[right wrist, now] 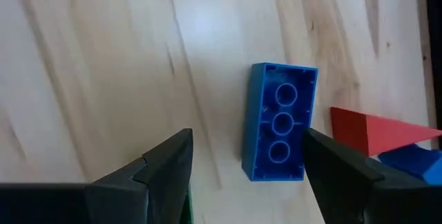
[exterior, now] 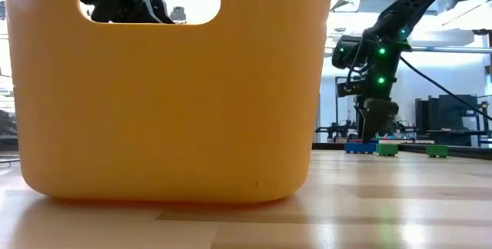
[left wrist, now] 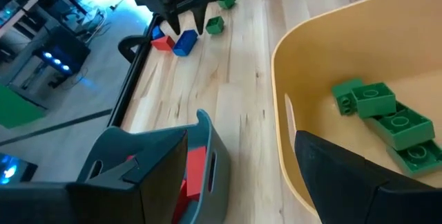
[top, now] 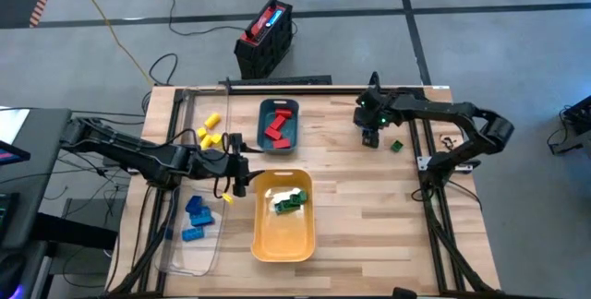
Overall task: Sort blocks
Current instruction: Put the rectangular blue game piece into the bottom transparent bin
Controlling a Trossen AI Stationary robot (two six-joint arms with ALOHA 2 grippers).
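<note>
From above, the right gripper hangs over the table's far right, a green block just beside it, while the left gripper waits open between the teal tray and yellow tray. Its wrist view shows its fingers spread, a blue block lying hollow-side up between them but nearer one, so the pick looks not yet made. The next move likely calls for centring, descending and closing.

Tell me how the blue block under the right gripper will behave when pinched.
The blue block looks like hollow hard plastic, so probably stiff and light. It lies flat, open side up: unlikely to roll. Its smooth walls might slip between the open right gripper.
</note>
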